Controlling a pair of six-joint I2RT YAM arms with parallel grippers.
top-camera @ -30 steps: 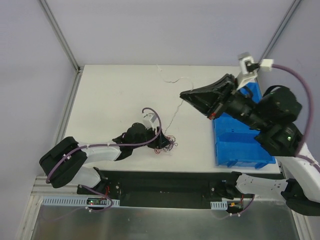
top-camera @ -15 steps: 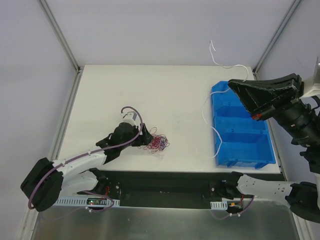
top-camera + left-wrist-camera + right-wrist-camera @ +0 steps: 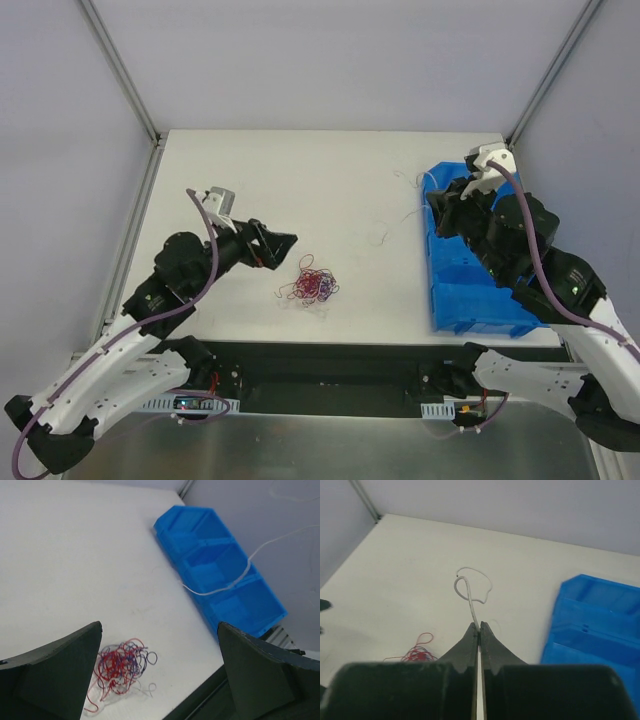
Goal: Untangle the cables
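The cables are split in two. A curly red and dark purple clump (image 3: 312, 285) lies loose on the white table, and in the left wrist view the clump (image 3: 120, 666) sits low between the fingers. My left gripper (image 3: 278, 244) hovers just left of it, raised, open and holding nothing (image 3: 159, 625). My right gripper (image 3: 479, 625) is shut on a thin white cable (image 3: 469, 596), whose looped free end hangs toward the table. That gripper (image 3: 437, 203) is at the blue bin's far left corner. The white cable (image 3: 220, 587) also shows crossing the bin.
A blue three-compartment bin (image 3: 484, 290) stands at the table's right edge, seen too from the wrists (image 3: 220, 572) (image 3: 600, 622). The table's near edge and a black rail (image 3: 330, 362) run just below the clump. Grey walls and frame posts enclose the table.
My left gripper opened, let go of the clump and pulled back up and left. My right arm swung down toward the bin's left corner, keeping hold of the white cable.
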